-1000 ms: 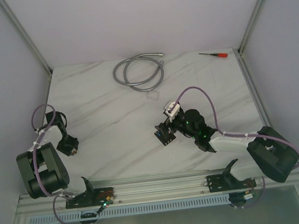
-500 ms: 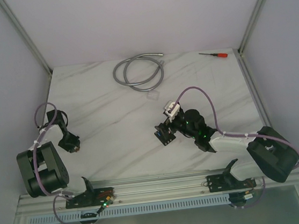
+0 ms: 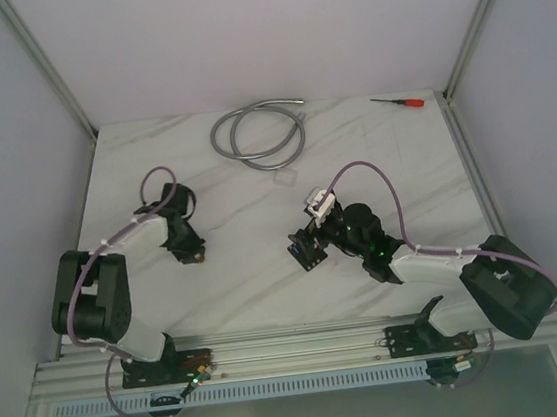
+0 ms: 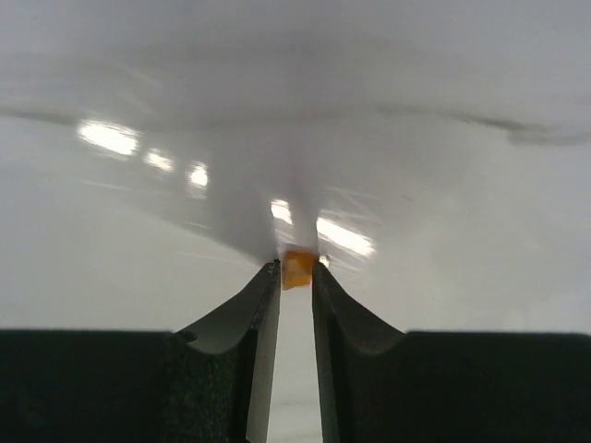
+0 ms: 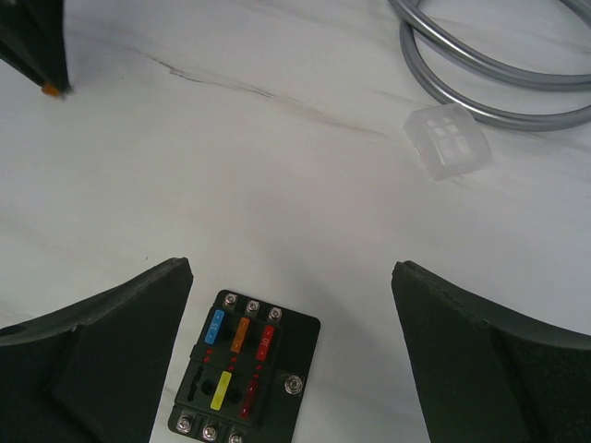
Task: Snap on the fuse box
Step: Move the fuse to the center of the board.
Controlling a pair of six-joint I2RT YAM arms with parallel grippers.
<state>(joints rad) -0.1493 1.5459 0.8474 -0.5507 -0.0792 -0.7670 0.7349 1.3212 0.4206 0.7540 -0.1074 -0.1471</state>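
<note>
The fuse box (image 5: 245,374) is a small black block with blue, orange, red and yellow fuses in its slots. It lies on the white table between the open fingers of my right gripper (image 5: 291,272), which hovers over it, right of table centre in the top view (image 3: 311,247). My left gripper (image 4: 295,268) is shut on a tiny orange fuse (image 4: 297,268) at its tips, just above the table. It is left of centre in the top view (image 3: 191,253). In the right wrist view its fingers (image 5: 32,41) show at the top left.
A small clear plastic cover (image 5: 447,140) lies beyond the fuse box, also seen in the top view (image 3: 283,180). A coiled grey cable (image 3: 258,135) lies at the back. A red-handled screwdriver (image 3: 399,102) lies at the back right corner.
My left arm has swung from the table's left edge in toward the middle, carrying the orange fuse. The right arm has not moved.
</note>
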